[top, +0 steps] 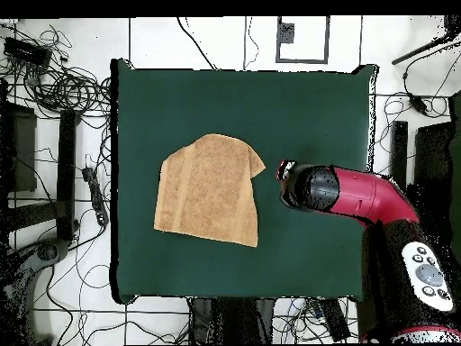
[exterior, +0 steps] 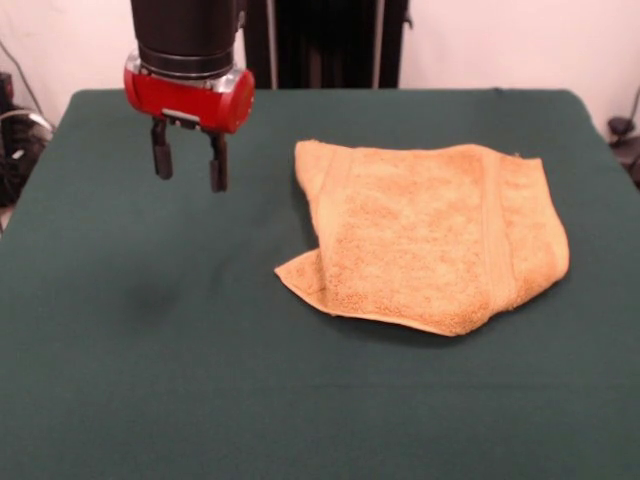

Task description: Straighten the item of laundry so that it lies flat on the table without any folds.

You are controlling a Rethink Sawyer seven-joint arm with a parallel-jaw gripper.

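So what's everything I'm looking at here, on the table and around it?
towel: one, mustard orange, on the table beside the gripper, corners folded over
table: one, dark green cloth cover, fills the middle
cables: many, black, on the floor around the table
arm: one, red and black, reaching over the table
gripper: one, black fingers on a red wrist, open, above bare cloth, apart from the towel

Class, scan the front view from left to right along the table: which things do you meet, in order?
Bare green table → the gripper, open and hanging above the cloth → the mustard towel, lying partly folded.
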